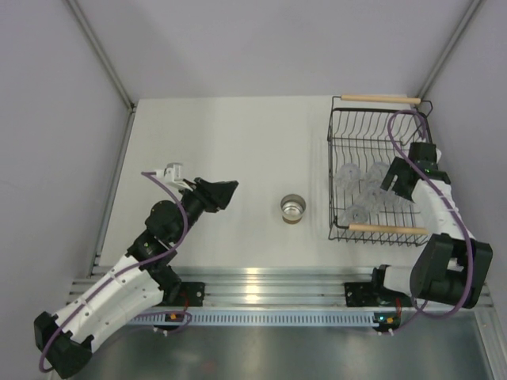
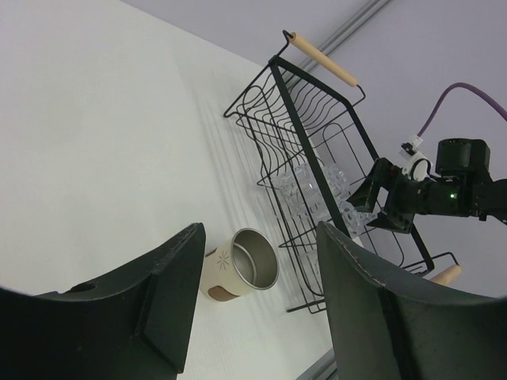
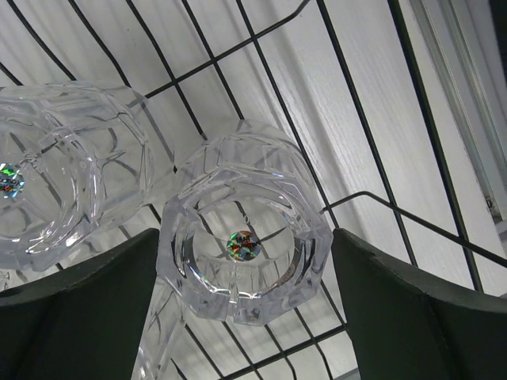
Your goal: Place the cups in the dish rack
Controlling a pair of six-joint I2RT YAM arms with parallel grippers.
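Right gripper straddles 1 clear faceted plastic tumbler inside the black wire dish rack, far right; whether it grips, I cannot tell. Left gripper spread, empty. Short silver-lined tan cup stands on the white table, left of the rack.

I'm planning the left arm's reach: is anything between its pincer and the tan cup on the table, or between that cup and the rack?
Nothing visible. Bare table lies between the open left pincer and the cup, and between the cup and the dish rack.
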